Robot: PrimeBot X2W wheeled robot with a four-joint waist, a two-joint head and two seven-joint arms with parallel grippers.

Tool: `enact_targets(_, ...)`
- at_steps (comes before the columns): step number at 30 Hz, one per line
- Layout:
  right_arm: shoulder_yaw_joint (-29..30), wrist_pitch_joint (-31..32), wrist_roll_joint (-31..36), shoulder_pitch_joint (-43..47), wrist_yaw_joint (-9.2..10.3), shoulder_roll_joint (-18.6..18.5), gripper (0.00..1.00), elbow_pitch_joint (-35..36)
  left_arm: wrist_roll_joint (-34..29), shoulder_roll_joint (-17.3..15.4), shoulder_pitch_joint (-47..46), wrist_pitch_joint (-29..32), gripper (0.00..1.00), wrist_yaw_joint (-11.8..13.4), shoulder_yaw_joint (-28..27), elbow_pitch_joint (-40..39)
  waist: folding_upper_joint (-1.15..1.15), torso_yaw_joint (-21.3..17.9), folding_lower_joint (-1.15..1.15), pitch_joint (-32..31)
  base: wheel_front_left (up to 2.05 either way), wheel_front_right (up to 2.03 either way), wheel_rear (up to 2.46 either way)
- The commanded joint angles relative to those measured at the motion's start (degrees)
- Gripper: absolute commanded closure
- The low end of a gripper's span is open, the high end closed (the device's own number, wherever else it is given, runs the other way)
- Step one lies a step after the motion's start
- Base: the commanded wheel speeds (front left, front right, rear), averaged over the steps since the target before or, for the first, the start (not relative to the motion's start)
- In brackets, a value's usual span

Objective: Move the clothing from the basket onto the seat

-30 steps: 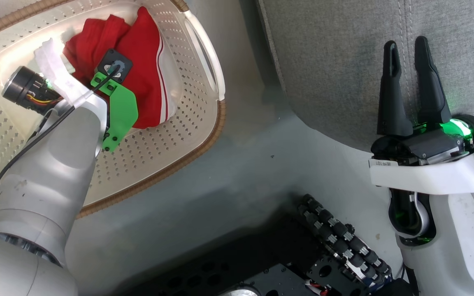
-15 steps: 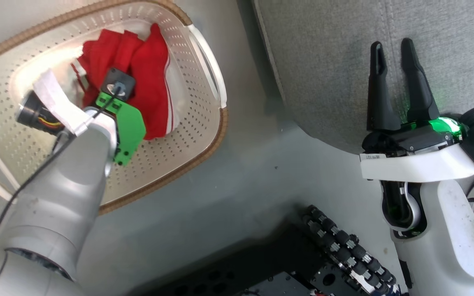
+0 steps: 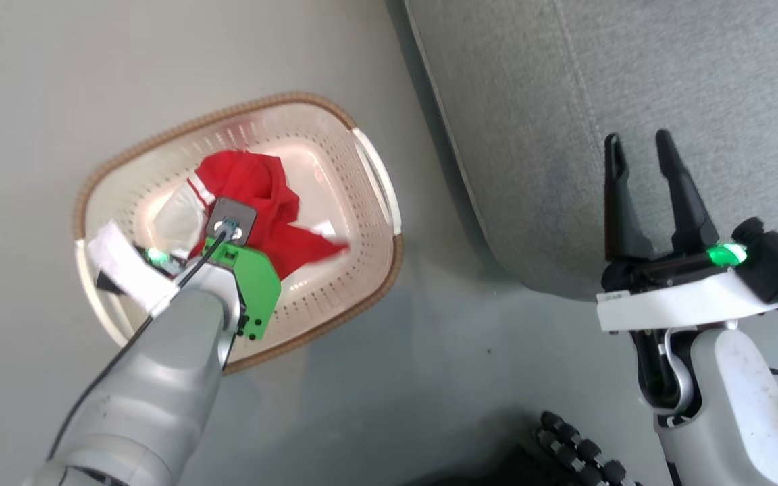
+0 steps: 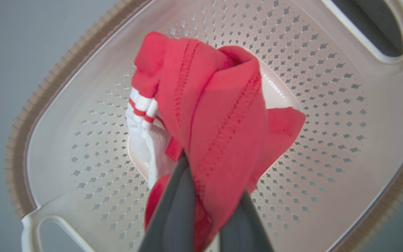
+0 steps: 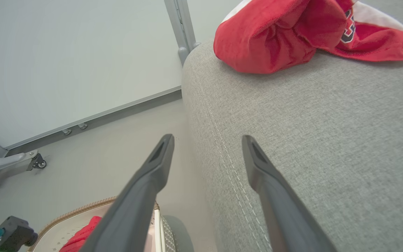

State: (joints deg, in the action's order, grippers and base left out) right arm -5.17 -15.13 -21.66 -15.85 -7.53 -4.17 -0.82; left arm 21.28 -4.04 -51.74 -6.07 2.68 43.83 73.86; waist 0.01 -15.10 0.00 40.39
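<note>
A red garment (image 4: 215, 105) with a white, stripe-trimmed panel hangs bunched from my left gripper (image 4: 208, 182), which is shut on it just above the floor of the cream perforated basket (image 4: 327, 140). From the head camera the same garment (image 3: 261, 196) shows in the basket (image 3: 335, 283) beyond my left wrist. A second red garment (image 5: 275, 38) with a dark emblem lies on the grey seat (image 5: 327, 140). My right gripper (image 3: 637, 138) is open and holds nothing over the near edge of the seat (image 3: 531, 101); its own camera also sees the gripper (image 5: 207, 138) open.
The basket stands on a pale grey floor (image 3: 396, 405) left of the seat. A white panel on a wheeled metal stand (image 5: 37, 162) rises behind it, with a grey post (image 5: 182, 28) by the seat's far corner. My base's black roller wheel (image 3: 578, 452) is at bottom right.
The head camera has pulled back, so the whole basket now shows smaller. My left gripper has drawn the red garment up into a bunch off the basket floor. The right gripper stays open.
</note>
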Motion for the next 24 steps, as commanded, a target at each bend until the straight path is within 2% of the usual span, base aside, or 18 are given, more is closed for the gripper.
enact_targets(1,-0.4,0.0,0.3,1.7,0.08,-0.6,0.00,-0.8,1.9,0.5,2.5,-1.2,1.00,-0.1,-1.2,0.0,-0.01,4.8,0.00,-11.8,0.00,0.00,0.00)
enact_targets(8,-1.8,0.0,0.8,5.0,0.08,-1.7,0.00,-3.2,5.5,1.1,6.9,-6.9,1.00,-1.0,-2.9,-0.9,-0.01,6.2,0.00,-22.2,0.00,0.00,0.00)
enact_targets(14,-2.3,0.0,0.9,8.4,0.08,-1.8,0.00,-4.5,7.5,1.2,9.9,-9.2,1.00,-0.4,-4.9,-5.5,-0.01,6.9,0.00,-29.9,0.00,0.00,0.00)
enact_targets(18,-2.5,0.0,1.1,10.7,0.08,-1.8,0.00,-4.9,6.0,-0.3,13.5,-9.2,1.00,-0.6,-7.2,-14.7,-0.01,7.2,0.00,-33.9,0.00,0.00,0.00)
enact_targets(24,-3.3,0.0,1.7,13.9,0.08,-1.9,0.00,-5.3,2.1,-1.3,19.8,-9.1,1.00,1.1,-12.2,-29.0,-0.01,8.2,0.00,-38.1,0.00,0.00,0.00)
